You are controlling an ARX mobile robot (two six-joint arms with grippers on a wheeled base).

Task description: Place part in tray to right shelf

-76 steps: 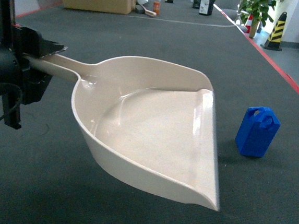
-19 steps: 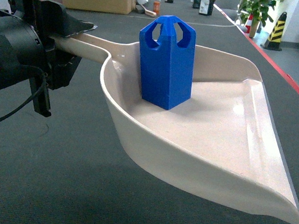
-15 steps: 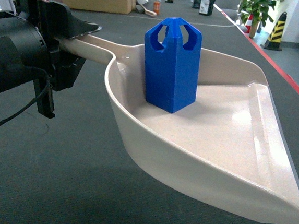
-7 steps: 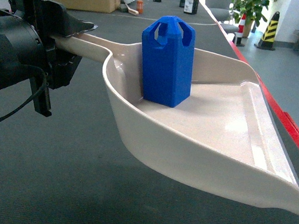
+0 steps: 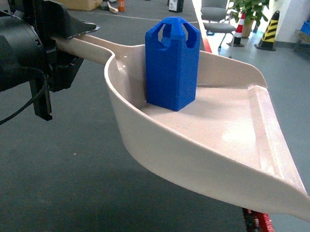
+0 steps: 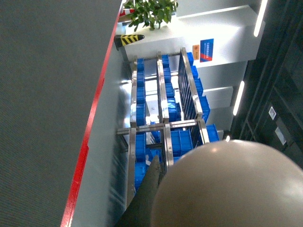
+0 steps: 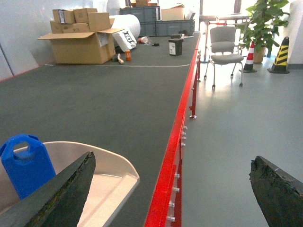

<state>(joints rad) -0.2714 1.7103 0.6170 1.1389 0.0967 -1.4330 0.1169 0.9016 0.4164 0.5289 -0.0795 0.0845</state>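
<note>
The blue part [image 5: 171, 63] stands upright in the beige tray [image 5: 235, 128], near its back wall. My left gripper [image 5: 69, 35] is shut on the tray's handle and holds the tray above the dark table, its lip reaching past the red edge. In the left wrist view the tray's underside [image 6: 227, 189] fills the lower right beside one dark finger [image 6: 147, 196]. Beyond it stands the right shelf [image 6: 163, 126], a steel rack with blue crates. My right gripper [image 7: 171, 158] is open and empty, to the right of the tray [image 7: 106, 177] and part [image 7: 26, 163].
The table's red edge [image 7: 176, 137] runs alongside grey floor on the right. An office chair [image 7: 225, 40], a potted plant [image 7: 265, 19] and a striped cone [image 7: 280, 54] stand on that floor. Cardboard boxes [image 7: 83, 40] sit at the table's far end.
Five seconds ago the part stood on the table beside the tray; it now stands in the tray. Over the last second the view swung right, bringing more of the floor into sight.
</note>
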